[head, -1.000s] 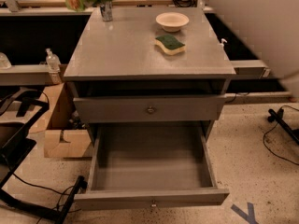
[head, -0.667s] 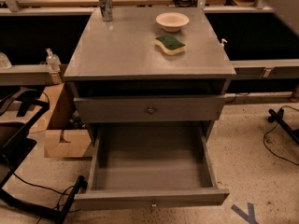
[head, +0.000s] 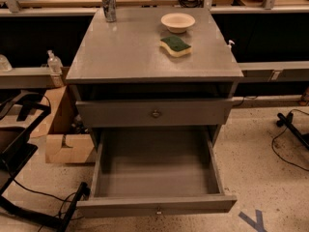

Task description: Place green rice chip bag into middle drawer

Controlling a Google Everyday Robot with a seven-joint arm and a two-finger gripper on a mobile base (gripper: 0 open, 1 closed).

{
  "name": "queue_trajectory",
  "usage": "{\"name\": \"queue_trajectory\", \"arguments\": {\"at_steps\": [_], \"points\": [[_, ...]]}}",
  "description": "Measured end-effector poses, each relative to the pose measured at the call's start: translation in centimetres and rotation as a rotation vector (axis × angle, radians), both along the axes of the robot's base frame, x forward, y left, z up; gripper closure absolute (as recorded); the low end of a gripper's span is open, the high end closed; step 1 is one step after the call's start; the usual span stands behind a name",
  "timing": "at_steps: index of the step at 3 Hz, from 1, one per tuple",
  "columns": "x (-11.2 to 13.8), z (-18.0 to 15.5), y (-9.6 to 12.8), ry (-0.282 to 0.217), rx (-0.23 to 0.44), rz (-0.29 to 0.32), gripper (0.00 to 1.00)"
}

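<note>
The middle drawer is pulled out at the bottom of the grey cabinet. Its long tray is empty, with low side walls and a small knob on its front panel. Above it is a flat drawer front with a larger round knob, which is closed. The green rice chip bag is out of view. The gripper and its arm are out of view too.
On the cabinet top stand a metal can, a cream bowl and a green-topped yellow sponge. A cardboard box and a black frame are on the floor at left. Cables lie at right.
The white arm at the upper right and the green bag at the top left have left the view. The cabinet and the things on it have not moved.
</note>
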State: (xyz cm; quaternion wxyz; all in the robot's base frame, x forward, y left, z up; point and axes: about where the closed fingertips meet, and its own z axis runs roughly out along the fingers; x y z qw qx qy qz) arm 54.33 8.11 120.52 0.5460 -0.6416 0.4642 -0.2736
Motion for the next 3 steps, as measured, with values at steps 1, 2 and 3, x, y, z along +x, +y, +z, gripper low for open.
{"name": "queue_trajectory", "arguments": {"at_steps": [1,2,3], "points": [[0.6,-2.0,-0.8,0.042,0.069,-0.023,1.0],[2.0,-8.4,-3.7,0.158,0.222,-0.1,1.0],[2.7,-15.2,-6.5,0.272,0.344,-0.185,1.0]]}}
